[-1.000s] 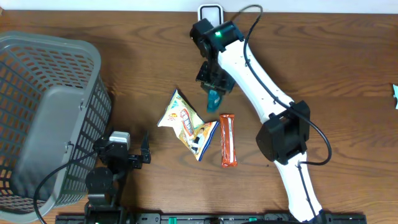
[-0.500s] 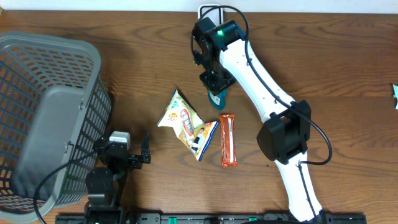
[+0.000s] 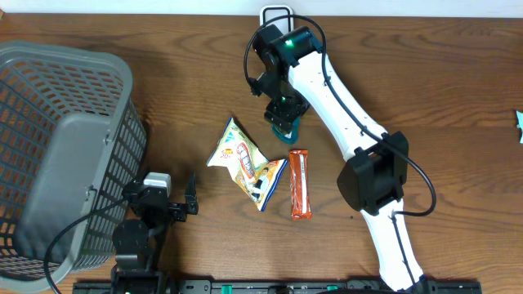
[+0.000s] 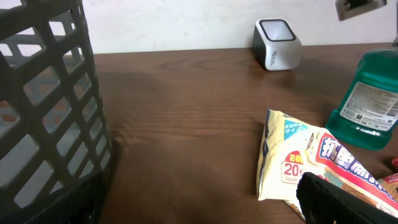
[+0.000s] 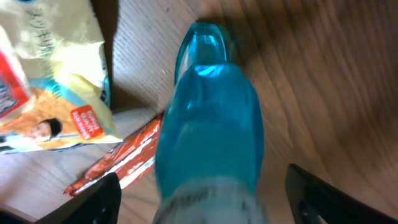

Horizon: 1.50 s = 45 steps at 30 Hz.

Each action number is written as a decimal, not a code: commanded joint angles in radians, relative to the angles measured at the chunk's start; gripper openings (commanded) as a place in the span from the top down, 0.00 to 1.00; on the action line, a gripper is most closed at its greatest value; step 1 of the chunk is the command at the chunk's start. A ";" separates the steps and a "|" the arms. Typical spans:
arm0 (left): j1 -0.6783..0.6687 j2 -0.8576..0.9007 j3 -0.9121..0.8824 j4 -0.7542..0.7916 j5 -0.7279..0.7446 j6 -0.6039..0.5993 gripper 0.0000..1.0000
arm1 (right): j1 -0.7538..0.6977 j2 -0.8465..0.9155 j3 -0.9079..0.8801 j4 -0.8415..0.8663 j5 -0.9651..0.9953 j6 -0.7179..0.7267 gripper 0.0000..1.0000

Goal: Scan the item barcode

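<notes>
As the right gripper [image 3: 282,118] is being opened, the bottle [image 5: 208,118] is being released.
It is being left standing between the parted jaws, likely already scanned; the left gripper [image 3: 191,196] is being held wide apart.

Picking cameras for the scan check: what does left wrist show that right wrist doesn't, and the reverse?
Left wrist only: the grey basket at left and the barcode scanner at the table's far edge. Right wrist only: the orange snack bar in clear view; left wrist has at most a red sliver at its right edge. Both: the teal bottle standing upright, the yellow snack bag beside it, and the wooden table.
</notes>
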<state>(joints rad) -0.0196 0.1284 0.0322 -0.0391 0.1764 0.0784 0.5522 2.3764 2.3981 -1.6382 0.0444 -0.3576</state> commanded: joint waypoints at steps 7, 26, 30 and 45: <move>0.002 -0.003 -0.028 -0.012 -0.002 -0.004 0.02 | 0.051 -0.061 0.327 -0.060 0.005 0.139 0.03; 0.002 -0.003 -0.028 -0.012 -0.002 -0.004 0.02 | 0.026 -0.303 0.119 -0.060 -0.126 0.310 0.17; 0.002 -0.003 -0.028 -0.012 -0.002 -0.004 0.02 | 0.026 -0.339 0.073 -0.060 -0.126 0.328 0.17; 0.002 -0.003 -0.028 -0.012 -0.002 -0.004 0.02 | 0.032 -0.857 -0.641 0.294 -0.028 0.358 0.11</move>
<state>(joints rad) -0.0196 0.1284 0.0322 -0.0391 0.1768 0.0788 0.5827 1.5986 1.9205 -1.4273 -0.0196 -0.0116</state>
